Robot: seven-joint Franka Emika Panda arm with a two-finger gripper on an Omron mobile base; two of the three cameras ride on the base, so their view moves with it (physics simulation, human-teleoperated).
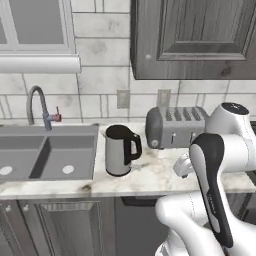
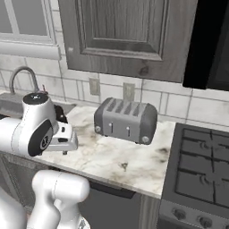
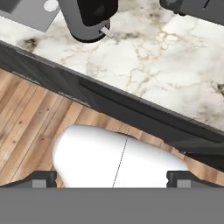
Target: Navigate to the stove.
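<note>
The stove (image 2: 200, 172) is at the lower right of the right base view: a dark grey gas range with black grid grates, and round knobs (image 2: 193, 218) along its front edge. It stands right of the marble counter (image 2: 117, 157). My gripper (image 3: 111, 178) hangs over the counter's front edge, left of the stove, pointing down. Its fingertips (image 3: 43, 177) stand wide apart with nothing between them, so it is open. In the left base view the white hand (image 2: 62, 138) hovers to the right of the kettle.
A silver slotted toaster (image 2: 126, 119) sits on the counter between my arm and the stove. A black-topped kettle (image 1: 120, 150) stands beside the double sink (image 1: 45, 155) with its faucet (image 1: 40, 107). Dark wall cabinets (image 2: 125, 36) hang above. Wooden floor (image 3: 30, 127) lies below the counter.
</note>
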